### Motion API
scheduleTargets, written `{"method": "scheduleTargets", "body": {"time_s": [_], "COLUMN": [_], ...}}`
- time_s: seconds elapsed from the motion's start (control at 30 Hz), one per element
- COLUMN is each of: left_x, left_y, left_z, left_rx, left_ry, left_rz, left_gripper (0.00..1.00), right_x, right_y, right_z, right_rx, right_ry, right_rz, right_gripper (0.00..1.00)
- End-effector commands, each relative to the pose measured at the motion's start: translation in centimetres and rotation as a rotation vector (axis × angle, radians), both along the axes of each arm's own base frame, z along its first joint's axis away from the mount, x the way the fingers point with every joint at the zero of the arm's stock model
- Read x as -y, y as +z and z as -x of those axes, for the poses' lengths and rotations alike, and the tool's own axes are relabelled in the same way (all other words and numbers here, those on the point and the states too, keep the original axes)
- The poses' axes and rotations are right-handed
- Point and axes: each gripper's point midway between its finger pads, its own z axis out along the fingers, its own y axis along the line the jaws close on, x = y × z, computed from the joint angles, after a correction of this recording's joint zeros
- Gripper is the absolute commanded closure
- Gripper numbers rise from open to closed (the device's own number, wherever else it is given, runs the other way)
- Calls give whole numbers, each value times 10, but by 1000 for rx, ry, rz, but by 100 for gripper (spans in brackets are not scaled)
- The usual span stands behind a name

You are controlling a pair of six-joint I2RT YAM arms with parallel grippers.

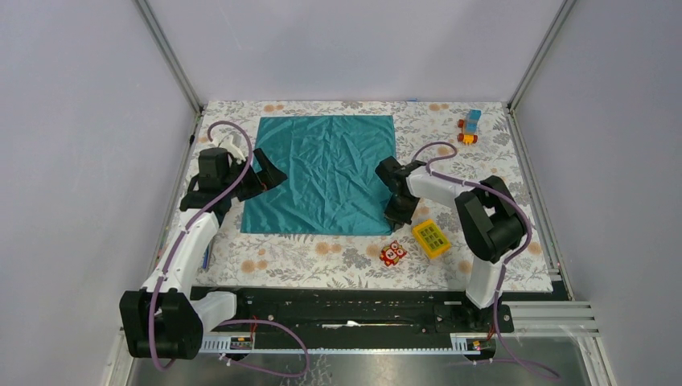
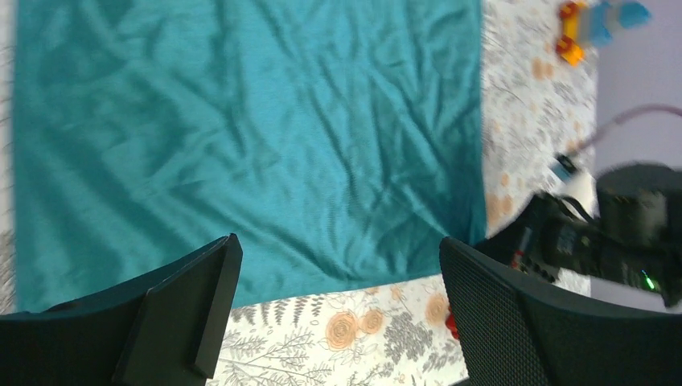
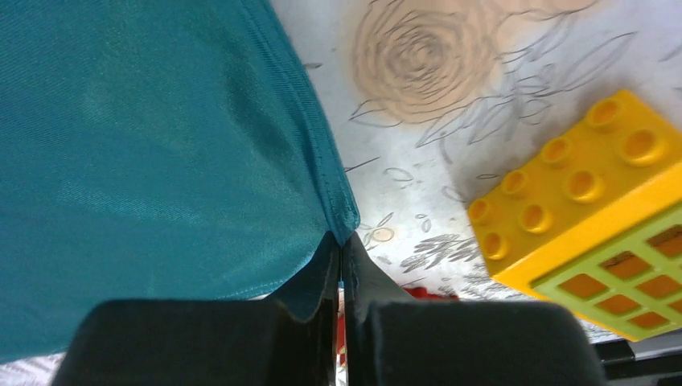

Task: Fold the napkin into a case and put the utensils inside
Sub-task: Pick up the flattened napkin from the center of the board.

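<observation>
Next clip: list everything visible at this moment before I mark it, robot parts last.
napkin: one, teal, spread flat and wrinkled, middle to far part of the table
owl toy: one, red, just off the napkin's near right corner
block: one, yellow with a green gridded face, right of the owl toy
toy vehicle: one, blue and orange, far right corner
tablecloth: one, white floral, covering the table
left gripper: one, black, jaws wide open, at the napkin's left edge
right gripper: one, black, jaws shut on the napkin's near right corner
</observation>
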Motion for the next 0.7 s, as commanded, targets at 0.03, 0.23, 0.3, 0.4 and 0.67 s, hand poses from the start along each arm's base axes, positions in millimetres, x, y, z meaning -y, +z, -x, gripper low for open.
{"method": "scheduleTargets", "body": {"time_s": [0.03,0.23,0.3,0.4,0.67], "left_x": [-56,-81,-83,-77,-89], "left_y": [-18,-63,-77,-94,-130], "left_z": [0,42,55,70,69], "left_rx": [-145,-481,-545,-614,-736], "left_ry": [368,535,588,639,714], "left_rz": [-92,-212,-256,-289,-417], "left_gripper": [1,1,2,2,28], "right_x": [31,32,26,14,10], "right_y": [19,17,13,10,7], "right_z": [-13,-24,-27,-29,-27], "right_rx": [147,196,198,194,203], "right_ry": [-53,-4,10,48,86], "right_rz": [141,153,130,73,35], "right_gripper": [100,100,100,100,100]}}
